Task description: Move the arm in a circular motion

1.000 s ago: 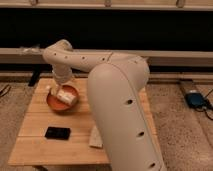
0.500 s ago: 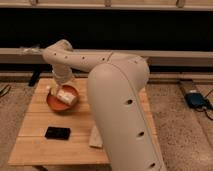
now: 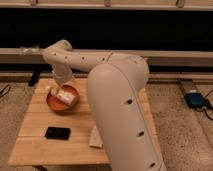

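Note:
The arm (image 3: pixel 117 95) is large and cream-white, with thick rounded segments and small dark holes. It rises from the lower right, reaches left over the wooden table (image 3: pixel 35 145), and bends down at a joint (image 3: pixel 59 52). The gripper (image 3: pixel 59 91) hangs at its end, above an orange-brown bowl (image 3: pixel 56 104) at the table's back left. A pale whitish object (image 3: pixel 66 95) lies in the bowl below the gripper. I cannot tell whether the gripper touches it.
A black flat phone-like object (image 3: pixel 57 132) lies on the table's front left. A white item (image 3: pixel 95 137) lies partly behind the arm. A blue device (image 3: pixel 196 100) sits on the floor at right. A dark wall with a ledge (image 3: pixel 175 55) runs behind.

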Action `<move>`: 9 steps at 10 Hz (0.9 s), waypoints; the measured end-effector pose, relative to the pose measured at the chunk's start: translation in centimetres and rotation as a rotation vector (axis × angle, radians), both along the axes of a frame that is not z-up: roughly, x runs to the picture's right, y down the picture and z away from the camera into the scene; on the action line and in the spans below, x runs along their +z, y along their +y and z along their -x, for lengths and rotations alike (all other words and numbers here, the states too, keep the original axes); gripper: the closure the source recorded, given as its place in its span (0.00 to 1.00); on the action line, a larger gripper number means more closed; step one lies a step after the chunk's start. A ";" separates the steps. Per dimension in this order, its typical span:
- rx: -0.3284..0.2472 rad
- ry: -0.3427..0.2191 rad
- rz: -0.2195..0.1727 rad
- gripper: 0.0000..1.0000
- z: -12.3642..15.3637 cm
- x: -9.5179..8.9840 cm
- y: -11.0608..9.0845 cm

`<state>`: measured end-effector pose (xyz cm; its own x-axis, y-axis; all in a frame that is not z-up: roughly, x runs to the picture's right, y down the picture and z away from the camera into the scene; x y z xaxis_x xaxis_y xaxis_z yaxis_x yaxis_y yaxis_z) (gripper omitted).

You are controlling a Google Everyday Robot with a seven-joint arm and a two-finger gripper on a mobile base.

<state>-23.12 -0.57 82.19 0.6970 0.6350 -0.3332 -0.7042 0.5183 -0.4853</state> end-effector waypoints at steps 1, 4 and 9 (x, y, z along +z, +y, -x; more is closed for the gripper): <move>0.000 0.000 0.000 0.20 0.0 0.0 0.0; 0.000 0.000 0.000 0.20 0.0 0.0 0.0; -0.029 -0.024 -0.079 0.20 2.7 -2.5 -0.9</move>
<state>-25.79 -1.43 79.68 0.7224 0.6383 -0.2661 -0.6772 0.5752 -0.4589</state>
